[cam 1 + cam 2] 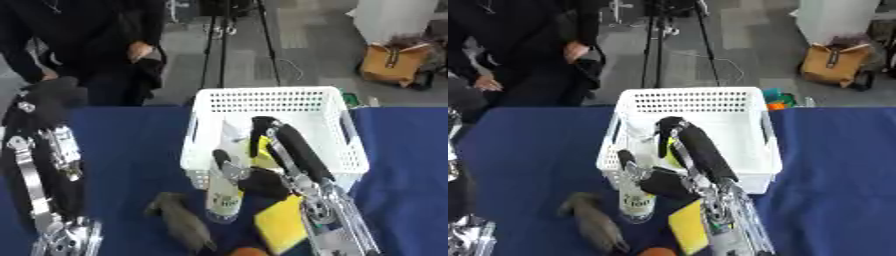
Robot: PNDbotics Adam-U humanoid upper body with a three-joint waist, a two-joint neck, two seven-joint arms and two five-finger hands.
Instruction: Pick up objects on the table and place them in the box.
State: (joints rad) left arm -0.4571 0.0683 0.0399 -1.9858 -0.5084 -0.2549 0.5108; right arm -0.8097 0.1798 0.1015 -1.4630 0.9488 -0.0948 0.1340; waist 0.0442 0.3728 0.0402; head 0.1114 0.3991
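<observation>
— What's the right hand (677, 150) doing?

— Reaching over the white basket's (737, 100) near wall, fingers (671, 131) closing round the clear bottle at its front. The forearm slants up from the lower edge.

— And the left hand (68, 239)?

— At the left edge, raised well above the table (131, 150); I can't tell how its fingers stand.

— What's left outside?

— A clear bottle (635, 200) upright against the basket's front, a brown furry thing (184, 222) beside it, a yellow block (278, 224), something orange (656, 251) at the edge.
</observation>
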